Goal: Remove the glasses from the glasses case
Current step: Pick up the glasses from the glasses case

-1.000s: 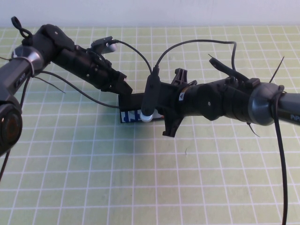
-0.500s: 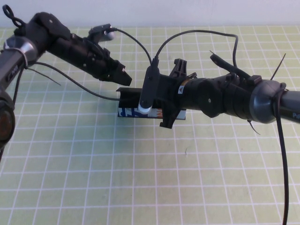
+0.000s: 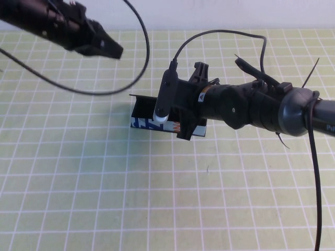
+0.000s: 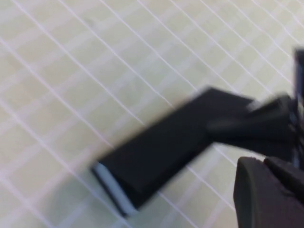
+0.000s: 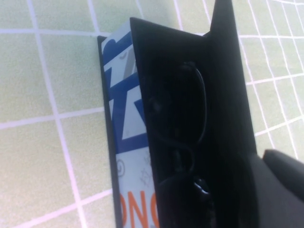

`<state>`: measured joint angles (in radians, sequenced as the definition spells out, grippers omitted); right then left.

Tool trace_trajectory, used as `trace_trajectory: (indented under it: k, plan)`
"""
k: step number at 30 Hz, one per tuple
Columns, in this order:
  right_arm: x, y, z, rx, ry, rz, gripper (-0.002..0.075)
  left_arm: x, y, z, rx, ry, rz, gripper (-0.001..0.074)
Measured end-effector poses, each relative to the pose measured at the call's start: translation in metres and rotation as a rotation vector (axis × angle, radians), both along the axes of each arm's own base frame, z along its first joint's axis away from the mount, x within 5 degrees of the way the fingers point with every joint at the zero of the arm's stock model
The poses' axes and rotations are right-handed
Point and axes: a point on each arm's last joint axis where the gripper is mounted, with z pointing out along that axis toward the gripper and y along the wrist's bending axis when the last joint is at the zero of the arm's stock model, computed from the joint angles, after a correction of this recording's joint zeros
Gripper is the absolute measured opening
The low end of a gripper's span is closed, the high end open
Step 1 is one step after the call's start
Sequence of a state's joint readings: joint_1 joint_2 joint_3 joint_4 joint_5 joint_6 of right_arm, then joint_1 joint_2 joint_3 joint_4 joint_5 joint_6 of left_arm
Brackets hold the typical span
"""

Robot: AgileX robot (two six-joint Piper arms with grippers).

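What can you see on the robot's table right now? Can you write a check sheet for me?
Surface: green grid mat.
Job's things: glasses case lies open mid-table, lid up; glasses inside it.
Clutter: nothing seen.
Grippers: left gripper raised at far left, away from the case; right gripper over the case's middle.
Cables: black cable loops above the right arm; another hangs from the left arm.
Surroundings: pale wall behind the mat.
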<state>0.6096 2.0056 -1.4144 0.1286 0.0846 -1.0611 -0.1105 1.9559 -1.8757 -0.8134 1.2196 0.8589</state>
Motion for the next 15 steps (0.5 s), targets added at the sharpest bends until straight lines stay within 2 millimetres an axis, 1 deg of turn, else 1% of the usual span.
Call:
trace_trajectory:
  k: [1, 3, 6, 8, 10, 15]
  plan:
    - [0.0, 0.0, 0.0, 0.002, 0.001, -0.001, -0.0007, -0.005, -0.002, -0.01, -0.006, 0.016, -0.034, -0.0004]
    - [0.0, 0.0, -0.001, 0.011, 0.009, -0.008, -0.0007, -0.015, -0.004, -0.043, -0.03, 0.08, -0.093, -0.0004]
    - [0.0, 0.0, 0.0, 0.02, 0.013, -0.014, -0.0007, -0.021, -0.008, -0.092, -0.087, 0.162, -0.151, -0.0004]
    - [0.0, 0.0, 0.0, 0.023, 0.015, -0.016, -0.0007, -0.021, -0.01, -0.117, -0.126, 0.192, -0.167, -0.0004]
    - [0.0, 0.0, 0.0, 0.027, 0.017, -0.018, -0.0007, -0.018, -0.013, -0.132, -0.165, 0.191, -0.173, -0.0004]
    - [0.0, 0.0, 0.0, 0.035, 0.022, -0.024, -0.0007, -0.005, -0.018, -0.155, -0.26, 0.149, -0.171, -0.0004]
